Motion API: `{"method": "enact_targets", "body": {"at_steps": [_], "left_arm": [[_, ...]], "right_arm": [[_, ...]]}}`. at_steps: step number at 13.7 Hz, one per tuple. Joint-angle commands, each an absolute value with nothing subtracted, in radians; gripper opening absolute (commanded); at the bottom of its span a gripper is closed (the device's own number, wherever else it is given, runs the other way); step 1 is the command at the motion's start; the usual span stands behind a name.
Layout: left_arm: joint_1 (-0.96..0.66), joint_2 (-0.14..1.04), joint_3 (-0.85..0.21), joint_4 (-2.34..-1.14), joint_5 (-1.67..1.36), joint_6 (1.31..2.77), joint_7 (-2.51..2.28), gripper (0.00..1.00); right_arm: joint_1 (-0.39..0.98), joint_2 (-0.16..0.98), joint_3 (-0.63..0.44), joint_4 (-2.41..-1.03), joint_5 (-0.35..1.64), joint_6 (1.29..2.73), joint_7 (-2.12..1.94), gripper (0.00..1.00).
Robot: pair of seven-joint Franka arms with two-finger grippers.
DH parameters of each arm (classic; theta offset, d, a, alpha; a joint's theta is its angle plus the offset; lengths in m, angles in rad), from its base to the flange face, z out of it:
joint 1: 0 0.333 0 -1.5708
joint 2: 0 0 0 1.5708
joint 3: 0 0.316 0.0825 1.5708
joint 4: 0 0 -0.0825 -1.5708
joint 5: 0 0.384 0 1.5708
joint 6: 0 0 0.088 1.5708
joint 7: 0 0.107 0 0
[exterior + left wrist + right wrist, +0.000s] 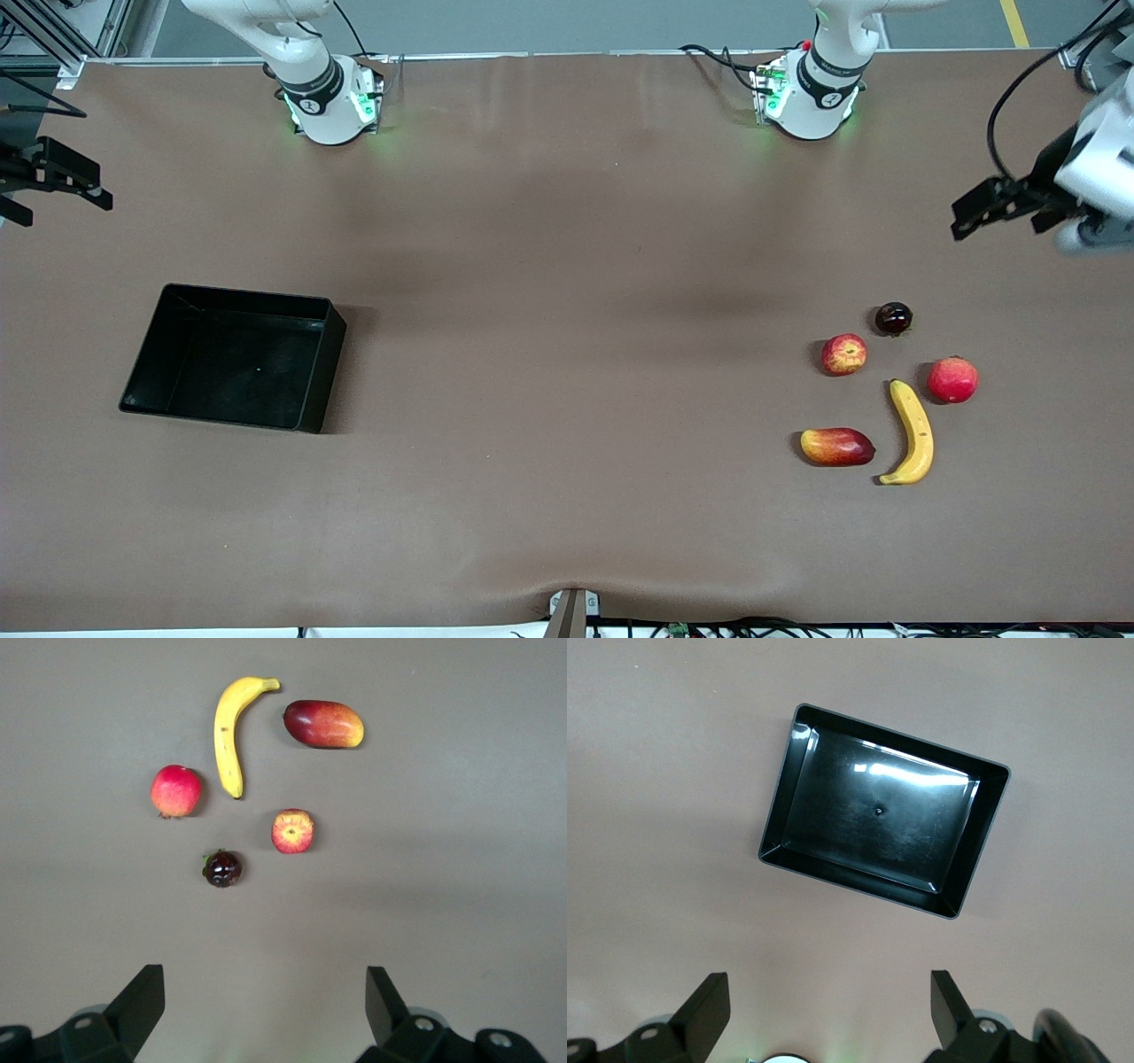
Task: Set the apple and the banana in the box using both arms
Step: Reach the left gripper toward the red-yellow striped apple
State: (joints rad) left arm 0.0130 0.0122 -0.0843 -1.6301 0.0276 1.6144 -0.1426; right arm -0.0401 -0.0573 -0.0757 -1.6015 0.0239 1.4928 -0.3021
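Brown desk (pixel 549 354) spread wide in the front view. Black box (pixel 232 356) toward the right arm's end, nothing in it. Fruit clustered toward the left arm's end: apple (pixel 843 354), banana (pixel 912 432) nearer the camera, mango (pixel 837 446) beside the banana, pink-red fruit (pixel 952 379), dark plum (pixel 893 318) farthest back. Left gripper (pixel 992 206) up in the air at that end, right gripper (pixel 53 182) over the desk edge at the other.

Left wrist view: left gripper (pixel 266 1010) spread wide, holding nothing, apple (pixel 292 831) and banana (pixel 232 734) on the desk below.

Right wrist view: right gripper (pixel 831 1014) likewise wide open, box (pixel 884 810) lying beneath.
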Motion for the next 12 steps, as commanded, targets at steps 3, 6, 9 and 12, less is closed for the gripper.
{"method": "enact_targets", "body": {"at_steps": [3, 6, 9, 12], "left_arm": [[0.046, 0.086, -0.083, -1.813, 0.046, 1.875, -0.132, 1.00], [0.048, 0.101, -0.083, -2.009, 0.046, 2.124, -0.130, 1.00], [0.045, 0.193, -0.083, -2.051, 0.048, 2.227, -0.114, 1.00], [0.044, 0.293, -0.083, -2.059, 0.048, 2.336, -0.065, 1.00]], "right_arm": [[-0.115, 0.096, -0.069, -1.514, 0.034, 1.494, -0.325, 1.00], [-0.163, 0.191, -0.069, -1.513, 0.035, 1.552, -0.324, 1.00], [-0.181, 0.294, -0.071, -1.513, 0.026, 1.585, -0.324, 1.00], [-0.231, 0.386, -0.071, -1.525, 0.026, 1.658, -0.325, 1.00]]}}
